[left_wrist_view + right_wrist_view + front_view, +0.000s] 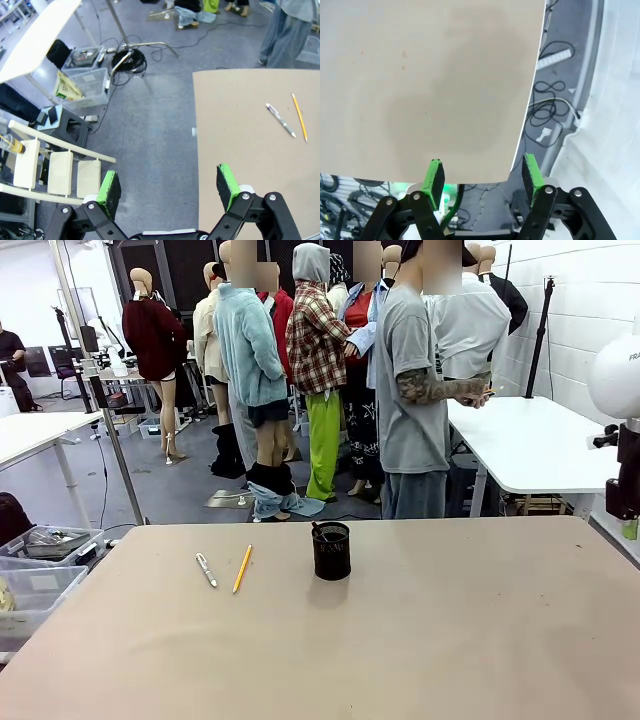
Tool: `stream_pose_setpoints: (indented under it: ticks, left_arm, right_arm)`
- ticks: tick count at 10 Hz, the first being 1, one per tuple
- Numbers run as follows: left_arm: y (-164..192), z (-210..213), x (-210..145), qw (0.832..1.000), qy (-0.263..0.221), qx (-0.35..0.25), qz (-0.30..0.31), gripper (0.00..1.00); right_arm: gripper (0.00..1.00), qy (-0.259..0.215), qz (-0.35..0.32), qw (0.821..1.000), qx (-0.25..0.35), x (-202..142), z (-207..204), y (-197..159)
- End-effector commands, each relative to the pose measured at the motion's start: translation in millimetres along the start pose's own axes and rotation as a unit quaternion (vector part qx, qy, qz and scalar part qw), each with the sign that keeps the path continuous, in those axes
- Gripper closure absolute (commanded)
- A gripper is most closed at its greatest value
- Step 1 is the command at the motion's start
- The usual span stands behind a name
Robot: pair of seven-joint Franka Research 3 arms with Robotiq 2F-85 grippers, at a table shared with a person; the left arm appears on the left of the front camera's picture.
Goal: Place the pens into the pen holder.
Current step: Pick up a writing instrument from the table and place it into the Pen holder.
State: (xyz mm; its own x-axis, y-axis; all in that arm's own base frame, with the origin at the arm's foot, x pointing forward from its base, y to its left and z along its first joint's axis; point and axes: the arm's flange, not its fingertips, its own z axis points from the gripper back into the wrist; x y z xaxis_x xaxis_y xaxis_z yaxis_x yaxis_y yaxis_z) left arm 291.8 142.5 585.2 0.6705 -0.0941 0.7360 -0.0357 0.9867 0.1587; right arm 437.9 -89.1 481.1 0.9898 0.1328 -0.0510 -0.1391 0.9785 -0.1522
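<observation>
One pen (318,531) sits mostly hidden in the pen holder (331,552); white pen (206,570), yellow pencil (242,569) point toward the near side; left gripper (169,186), right gripper (483,177) gape empty.

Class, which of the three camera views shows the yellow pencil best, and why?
The front view: the yellow pencil lies whole, between the white pen and the pen holder. The left wrist view has it thinner, near the right edge. The right wrist view faces another part of the table.

The tabletop (450,640) is showing plain beige, the holder (331,551) black mesh, the pen (206,569) white and silver, the pencil (242,568) yellow-orange; the left claw (169,184) and right claw (482,174) are wearing green pads (226,181) on black
</observation>
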Motion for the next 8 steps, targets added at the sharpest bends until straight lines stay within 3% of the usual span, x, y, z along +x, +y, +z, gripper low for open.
stream_pose_setpoints:
  ticks: [1,2,4,6,8]
  left_arm:
    - [-64,-13,39,0.996,0.026,-0.037,-0.074,0.00]
    - [-99,-28,56,0.993,0.053,-0.048,-0.098,0.00]
    - [-162,-78,88,0.980,0.159,-0.064,-0.102,0.00]
    - [-213,-132,103,0.959,0.276,-0.058,-0.014,0.00]
    - [-223,-154,99,0.936,0.323,-0.107,0.090,0.00]
  right_arm:
    - [0.22,-0.009,0.019,1.000,-0.008,-2,6,1]
    - [0.22,-0.009,0.019,1.000,-0.008,-2,6,1]
    - [0.22,-0.009,0.019,1.000,-0.008,-2,6,1]
    - [0.22,-0.009,0.019,1.000,-0.008,-2,6,1]
    - [0.22,-0.009,0.019,1.000,-0.008,-2,6,1]
